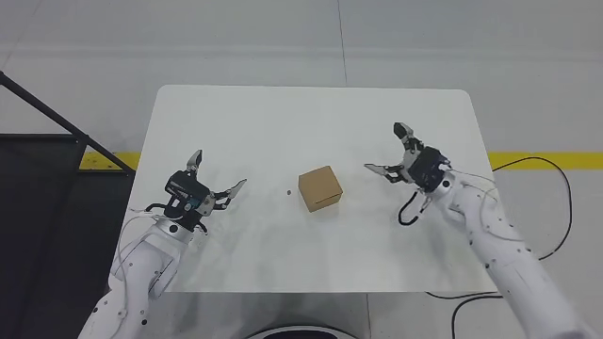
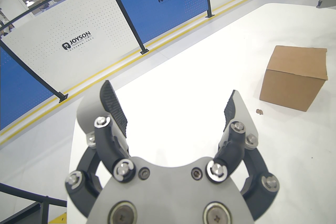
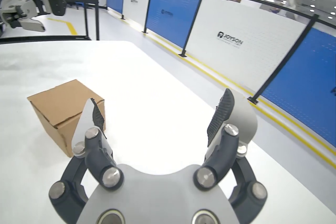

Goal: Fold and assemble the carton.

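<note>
The white table (image 1: 283, 122) carried one small brown carton (image 1: 319, 188), which stood near its middle, a little toward the robot's side. The carton stood as a closed cube on its base, with its top flap down; in the left wrist view that flap's edge overhung the side below it slightly. The carton lay between the two arms and touched neither. The left tool (image 1: 219, 169) hung over the table's left part, released and holding nothing, with its ribbed pads spread wide. The right tool (image 1: 384, 147) hung over the right part, likewise released and empty. Both were well apart from the carton. A tiny brown scrap (image 2: 259, 111) lay on the table just beside the carton, on the left tool's side.
</note>
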